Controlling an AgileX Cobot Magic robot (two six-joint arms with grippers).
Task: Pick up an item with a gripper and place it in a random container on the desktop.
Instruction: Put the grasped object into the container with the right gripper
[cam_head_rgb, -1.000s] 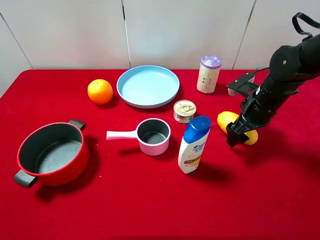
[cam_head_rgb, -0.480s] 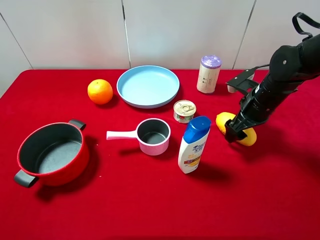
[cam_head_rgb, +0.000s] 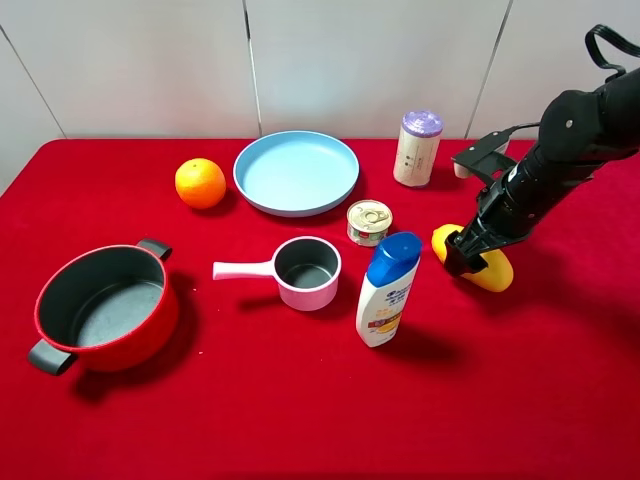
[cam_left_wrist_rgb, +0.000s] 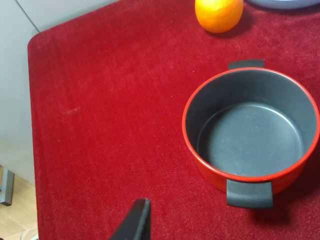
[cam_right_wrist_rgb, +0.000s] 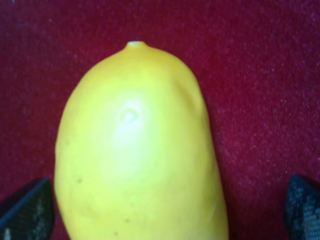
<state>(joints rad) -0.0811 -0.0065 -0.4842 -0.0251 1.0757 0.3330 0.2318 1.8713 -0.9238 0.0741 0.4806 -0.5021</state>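
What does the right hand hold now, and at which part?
Nothing yet: the open right hand straddles the smooth yellow oblong fruit, fingers not closed on it.

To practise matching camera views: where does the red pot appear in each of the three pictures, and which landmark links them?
Exterior high: the pot stands at the lower left on the cloth.
Left wrist: the pot is seen from above, with the orange past its far handle.
Right wrist: not in it; the mango fills the view.
Landmark: the orange, behind the pot in both views that show it.
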